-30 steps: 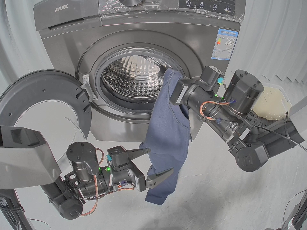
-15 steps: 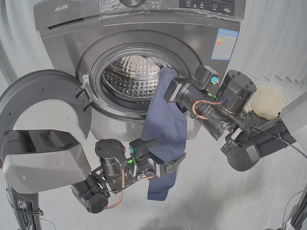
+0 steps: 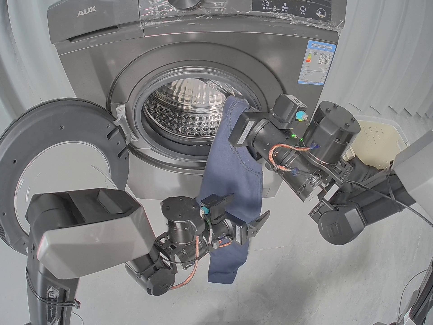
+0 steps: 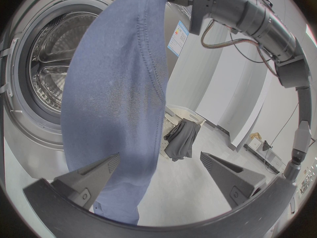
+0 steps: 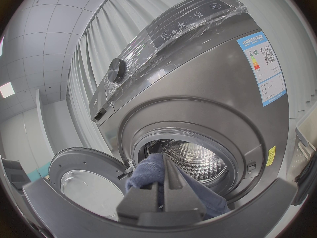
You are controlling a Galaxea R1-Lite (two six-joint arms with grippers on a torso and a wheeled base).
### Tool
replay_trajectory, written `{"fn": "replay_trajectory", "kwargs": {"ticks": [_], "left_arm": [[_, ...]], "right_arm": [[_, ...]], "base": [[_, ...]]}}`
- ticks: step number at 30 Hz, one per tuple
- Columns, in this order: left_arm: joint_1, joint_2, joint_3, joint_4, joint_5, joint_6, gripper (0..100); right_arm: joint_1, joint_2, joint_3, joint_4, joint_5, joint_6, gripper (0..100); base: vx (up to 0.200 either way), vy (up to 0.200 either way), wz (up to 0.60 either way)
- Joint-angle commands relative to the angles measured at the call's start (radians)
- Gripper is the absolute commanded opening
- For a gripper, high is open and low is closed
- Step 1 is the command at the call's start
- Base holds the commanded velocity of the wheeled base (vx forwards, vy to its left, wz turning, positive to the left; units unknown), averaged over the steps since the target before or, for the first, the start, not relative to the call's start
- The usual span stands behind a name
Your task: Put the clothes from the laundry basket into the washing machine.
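Left tool: lower centre of the head view, nearest us. The left tool [image 4: 160, 155] is spread wide, its dark fingers either side of the cloth's lower half, and it's pinching nothing.
Garment: here's the long navy-blue knit garment [image 3: 232, 172], hanging limp from the right tool in front of the drum mouth. Its tail dangles free above the pale grey floor [image 3: 315, 271].
Handling: it looks light, soft and floppy, with no stiffness at all. I'd expect it to swing and fold wherever it's carried.
Where to hold: the lower half seems the spot. Gather up the tail so it clears the opening's lip rather than dragging over it.
Right tool: the right tool [image 5: 164, 169] is pressed together on the bunched top edge of the garment, just in front of the opening.
Door: the round grey door [image 3: 63, 150] stands swung open at the left of the frame.
Machine: the grey front-loading washing machine [image 3: 194, 46] has its shiny perforated steel drum [image 3: 189, 109] open behind the cloth.
Basket: the cream perforated plastic laundry basket [image 3: 379, 141] sits at the right edge, beside the machine. A dark grey garment [image 4: 181, 139] is draped over its rim, so there's more to load.
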Motion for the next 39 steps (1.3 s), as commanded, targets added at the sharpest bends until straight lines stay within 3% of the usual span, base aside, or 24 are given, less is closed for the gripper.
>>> {"fn": "replay_trajectory", "kwargs": {"ticks": [1,6,12,33,39], "left_arm": [[-0.001,0.054,-0.060,0.017,0.010,0.000,100],[-0.001,0.063,-0.118,0.084,0.013,0.000,100],[0.008,0.097,-0.229,0.152,0.074,0.000,100],[0.015,0.138,-0.353,0.320,0.212,0.000,100],[0.029,0.133,-0.361,0.339,0.221,0.000,100]], "right_arm": [[0.010,0.001,0.002,0.000,0.001,0.000,0],[0.013,0.001,0.002,-0.004,0.001,0.002,0],[0.021,-0.001,0.023,-0.024,0.001,0.000,0],[0.021,0.021,0.036,-0.060,0.004,-0.004,0],[0.024,0.021,0.040,-0.061,0.004,-0.004,0]], "base": [[0.000,0.000,0.00],[0.000,0.000,0.00],[0.000,0.000,0.00],[0.000,0.000,0.00],[0.000,0.000,0.00]]}}
